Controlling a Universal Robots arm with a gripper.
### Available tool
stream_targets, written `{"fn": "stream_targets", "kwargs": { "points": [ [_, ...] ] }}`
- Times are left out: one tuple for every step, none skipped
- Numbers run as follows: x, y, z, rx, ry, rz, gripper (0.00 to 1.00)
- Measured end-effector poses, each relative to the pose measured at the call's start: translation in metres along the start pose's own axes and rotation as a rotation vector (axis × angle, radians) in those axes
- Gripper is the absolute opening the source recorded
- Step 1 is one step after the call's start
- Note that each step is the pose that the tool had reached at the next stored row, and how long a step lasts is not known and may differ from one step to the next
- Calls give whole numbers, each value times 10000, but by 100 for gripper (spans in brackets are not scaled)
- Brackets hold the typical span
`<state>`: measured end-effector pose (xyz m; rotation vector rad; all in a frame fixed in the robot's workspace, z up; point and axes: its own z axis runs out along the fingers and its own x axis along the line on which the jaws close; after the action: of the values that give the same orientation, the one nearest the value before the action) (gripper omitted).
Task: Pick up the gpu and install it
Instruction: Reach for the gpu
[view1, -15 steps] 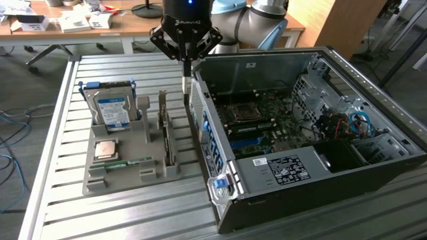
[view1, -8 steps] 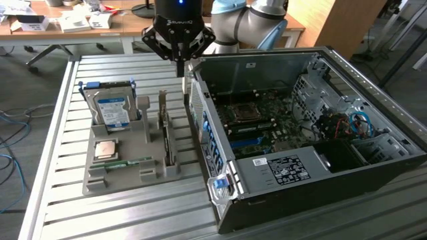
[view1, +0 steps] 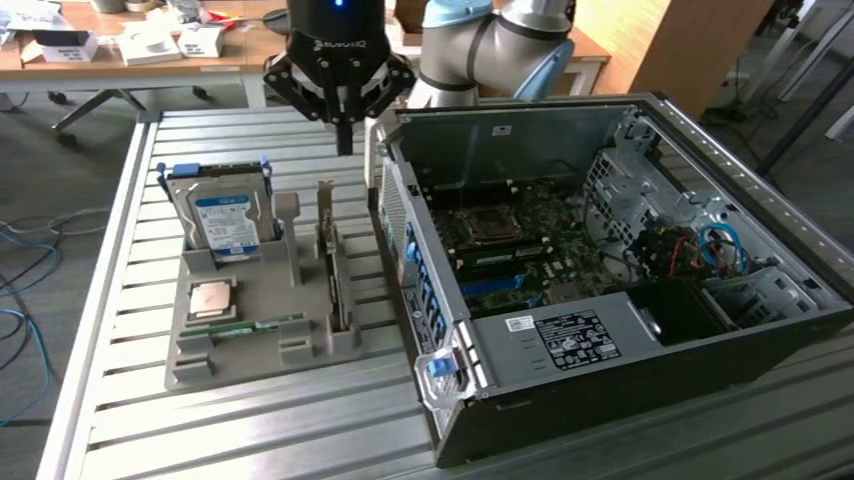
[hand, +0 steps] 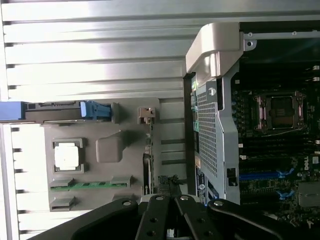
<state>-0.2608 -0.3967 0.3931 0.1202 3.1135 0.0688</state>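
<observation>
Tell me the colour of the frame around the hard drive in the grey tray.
Blue; the frame shows best in the exterior view.

Wooden desk (view1: 247, 50) behind, grey floor (view1: 67, 170), blue cables (view1: 34, 232), slatted metal table (view1: 267, 430)

I see even, soft light in the exterior view; in my wrist view the slatted surface (hand: 95, 50) glares white, while the computer case (hand: 275, 165) interior sits dim.
</observation>
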Motion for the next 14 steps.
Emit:
{"fn": "stream_targets", "kwargs": {
  "points": [
    [19,-1,0,0,0,1,11],
    [38,-1,-1,0,0,3,11],
    [57,-2,-1,-1,-1,4,11],
    [77,-3,-2,0,0,5,11],
    [95,-3,-2,0,-1,7,11],
    [114,-3,-2,0,-1,9,11],
    [133,-4,-2,0,0,10,11],
    [151,-4,-3,0,-1,13,11],
    [168,-5,-3,0,-1,15,11],
    [178,-6,-3,1,-1,17,11],
    [182,-6,-3,0,-1,17,11],
    [182,-6,-3,0,-1,15,11],
    [182,-6,-3,0,-1,14,11],
    [182,-6,-3,0,-1,14,11]
  ]
}}
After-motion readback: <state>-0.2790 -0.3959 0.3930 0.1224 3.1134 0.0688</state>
